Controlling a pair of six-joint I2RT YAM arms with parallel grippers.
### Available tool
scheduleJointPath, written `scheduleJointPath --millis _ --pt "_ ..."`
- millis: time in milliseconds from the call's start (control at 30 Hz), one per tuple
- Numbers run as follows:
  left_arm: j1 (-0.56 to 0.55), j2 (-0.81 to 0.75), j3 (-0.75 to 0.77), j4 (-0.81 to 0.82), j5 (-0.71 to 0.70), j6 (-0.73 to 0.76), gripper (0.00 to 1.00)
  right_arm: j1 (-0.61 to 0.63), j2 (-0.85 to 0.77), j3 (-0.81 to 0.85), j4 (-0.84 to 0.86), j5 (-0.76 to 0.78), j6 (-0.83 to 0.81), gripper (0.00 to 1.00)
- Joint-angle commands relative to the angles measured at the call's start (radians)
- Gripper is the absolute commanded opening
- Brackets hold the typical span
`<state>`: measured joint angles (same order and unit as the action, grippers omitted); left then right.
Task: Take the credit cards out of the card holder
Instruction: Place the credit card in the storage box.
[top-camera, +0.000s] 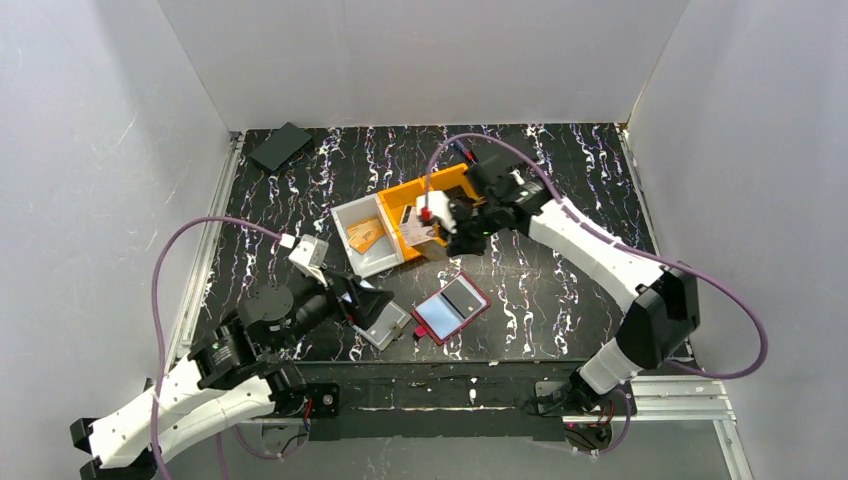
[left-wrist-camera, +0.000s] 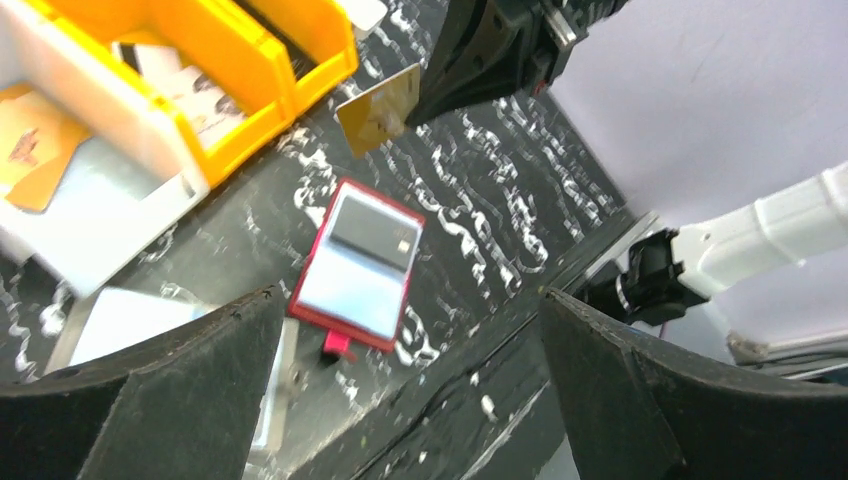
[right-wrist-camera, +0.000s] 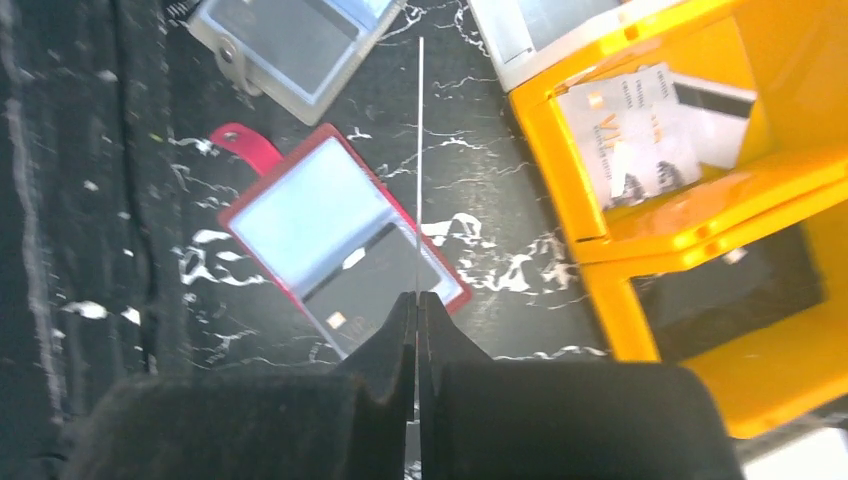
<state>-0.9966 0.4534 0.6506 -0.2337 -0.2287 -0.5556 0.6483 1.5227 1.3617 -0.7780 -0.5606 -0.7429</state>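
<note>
The red card holder (top-camera: 452, 308) lies open on the black marbled table, shiny inside up. A dark grey credit card (right-wrist-camera: 362, 292) still sits in one half; it also shows in the left wrist view (left-wrist-camera: 377, 232). My right gripper (top-camera: 440, 228) is shut on a tan credit card (left-wrist-camera: 380, 108), seen edge-on in the right wrist view (right-wrist-camera: 420, 150), and holds it in the air between the holder and the yellow bin (top-camera: 452, 180). My left gripper (top-camera: 368, 300) is open and empty, high over the table left of the holder (left-wrist-camera: 358, 265).
The yellow bin (right-wrist-camera: 560, 170) holds several whitish cards (right-wrist-camera: 640, 130). A white tray (top-camera: 345, 215) beside it holds an orange card (top-camera: 366, 236). An open grey case (top-camera: 386, 325) lies by my left gripper. A black flat object (top-camera: 280, 146) lies at the back left.
</note>
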Motion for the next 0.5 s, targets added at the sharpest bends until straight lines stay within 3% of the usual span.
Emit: scheduleJointPath --millis 0,167,467 --pt "0.003 -0.035 0.08 -0.358 -0.013 0.039 0.98 0.153 0.1 0.204 -0.123 0.344 -0.07 0.01" --pt "0.003 -0.111 0.106 -0.437 -0.028 0.016 0.98 0.273 0.293 0.433 -0.202 0.534 -0.082 0.01" --pt "0.003 -0.298 0.2 -0.623 -0.19 0.026 0.98 0.378 0.559 0.753 -0.28 0.697 -0.132 0.01"
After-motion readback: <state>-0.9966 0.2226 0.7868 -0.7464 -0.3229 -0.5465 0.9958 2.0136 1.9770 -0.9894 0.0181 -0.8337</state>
